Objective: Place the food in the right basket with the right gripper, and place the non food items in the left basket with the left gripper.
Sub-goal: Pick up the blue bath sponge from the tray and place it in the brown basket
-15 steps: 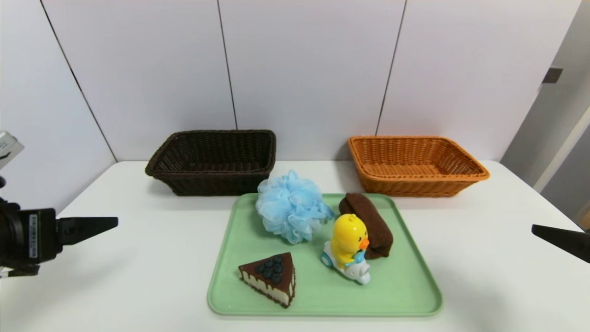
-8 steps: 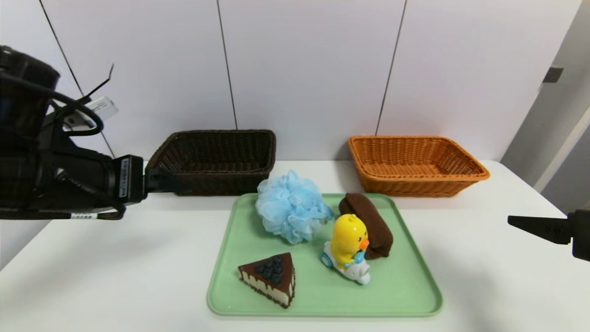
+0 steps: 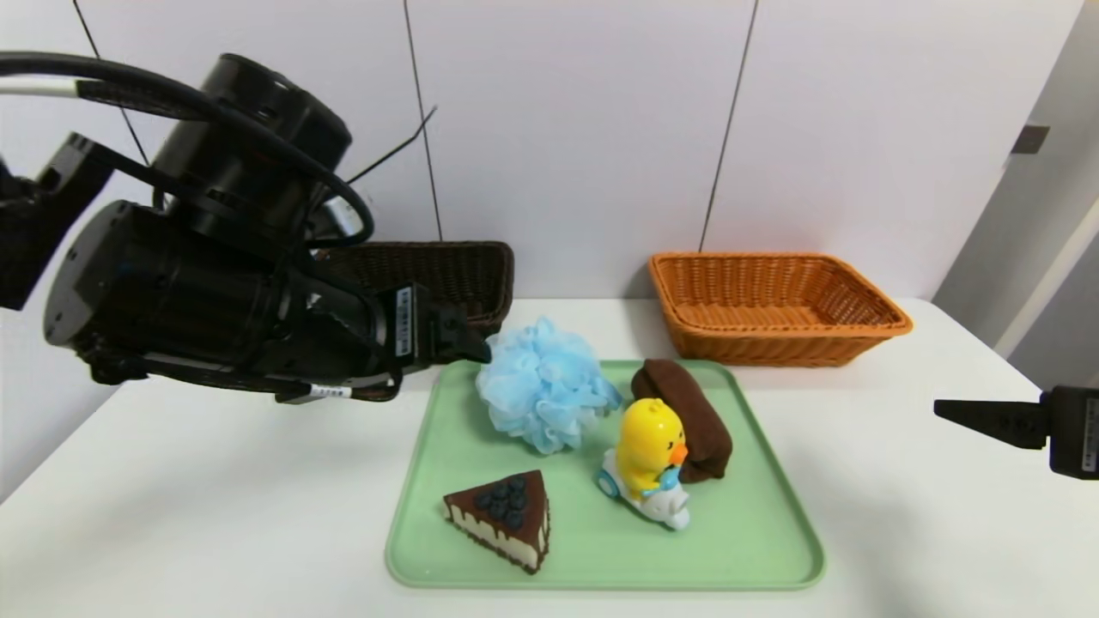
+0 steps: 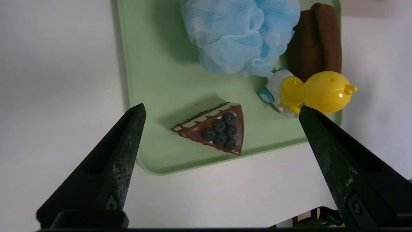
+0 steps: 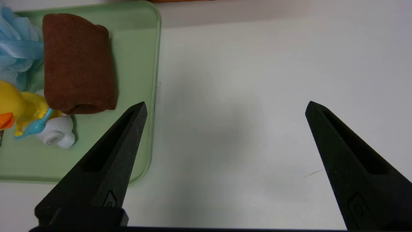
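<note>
1. Left gripper [image 4: 222, 108], spread and empty, hangs over the tray's [image 3: 730, 549] left side; a low sweep might drag the cake [image 4: 214, 129].
2. Blue pouf [image 3: 545, 386], at the tray's back: shallow pinching could slip on mesh.
3. Duck toy [image 3: 650, 455], tray's right half: crowding could topple it.

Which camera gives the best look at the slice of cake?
The head view: cake slice whole, blueberries and cream side showing. The left wrist view also has it whole, seen from above; the right wrist view shows at most a sliver.
</note>
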Controlling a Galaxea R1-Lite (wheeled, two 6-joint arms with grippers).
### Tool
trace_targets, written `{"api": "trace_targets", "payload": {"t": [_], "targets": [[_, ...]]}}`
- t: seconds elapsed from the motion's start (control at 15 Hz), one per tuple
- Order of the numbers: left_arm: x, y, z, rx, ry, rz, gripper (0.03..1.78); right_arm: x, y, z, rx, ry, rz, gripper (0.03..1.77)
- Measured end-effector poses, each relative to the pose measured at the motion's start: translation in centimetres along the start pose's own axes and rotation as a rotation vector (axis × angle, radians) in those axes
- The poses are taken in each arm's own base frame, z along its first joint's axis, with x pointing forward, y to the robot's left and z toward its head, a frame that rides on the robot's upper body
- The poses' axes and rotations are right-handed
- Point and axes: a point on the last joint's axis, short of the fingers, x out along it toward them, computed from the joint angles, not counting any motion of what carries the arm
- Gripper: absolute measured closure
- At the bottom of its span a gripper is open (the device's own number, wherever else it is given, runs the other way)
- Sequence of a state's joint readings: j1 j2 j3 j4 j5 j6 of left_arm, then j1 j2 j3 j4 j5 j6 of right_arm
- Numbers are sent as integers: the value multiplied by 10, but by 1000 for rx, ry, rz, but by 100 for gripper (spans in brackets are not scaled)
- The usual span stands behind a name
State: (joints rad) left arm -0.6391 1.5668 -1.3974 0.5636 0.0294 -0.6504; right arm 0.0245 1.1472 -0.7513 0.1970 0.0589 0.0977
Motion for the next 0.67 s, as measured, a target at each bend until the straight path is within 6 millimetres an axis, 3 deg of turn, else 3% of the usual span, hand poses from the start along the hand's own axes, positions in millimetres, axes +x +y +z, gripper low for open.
{"api": "trace_targets", "payload": {"t": [0.47, 0.67], "targets": [[58, -45, -11, 108, -3, 108, 12, 1, 0, -2, 3, 10, 4, 10], [83, -52, -14, 170, 8, 155, 12, 0, 0, -3, 4, 9, 4, 10]]}}
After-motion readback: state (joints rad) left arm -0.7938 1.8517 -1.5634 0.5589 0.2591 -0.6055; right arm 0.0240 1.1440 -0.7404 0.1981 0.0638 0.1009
